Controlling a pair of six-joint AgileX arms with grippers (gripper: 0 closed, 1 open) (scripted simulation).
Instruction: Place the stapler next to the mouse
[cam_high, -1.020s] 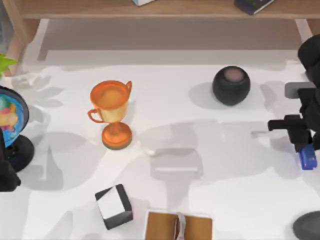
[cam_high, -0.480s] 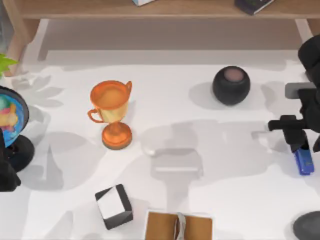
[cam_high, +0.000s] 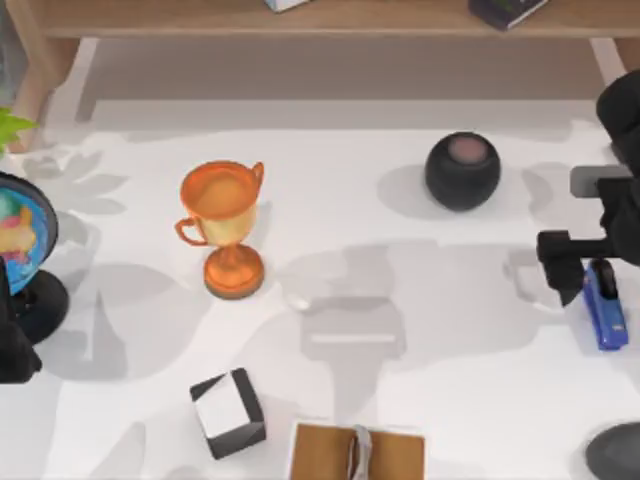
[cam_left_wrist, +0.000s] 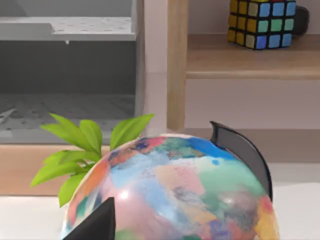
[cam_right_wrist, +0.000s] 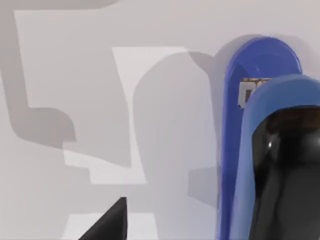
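The stapler (cam_high: 606, 317) lies flat on the table (cam_high: 440, 360) at the far right side, its long axis running roughly toward and away from the shelf, tilted only slightly. The right gripper (cam_high: 590, 275) is at the stapler's shelf-side end, reaching over it — from the right wrist camera the stapler (cam_right_wrist: 260, 130) appears directly beneath, blue base on the white surface and black top strip close to the lens. One dark fingertip (cam_right_wrist: 107, 222) stands well off to the side of the body, so the jaws look spread and not clamped on anything; I judge the stapler to be lying loose.

The mouse (cam_high: 618, 452) sits at the near right corner, in line with the stapler's long axis and a little apart from its near end. The right arm is by far the nearer one. The left gripper (cam_left_wrist: 92, 225) is parked at the table's left edge beside the globe (cam_left_wrist: 170, 195).
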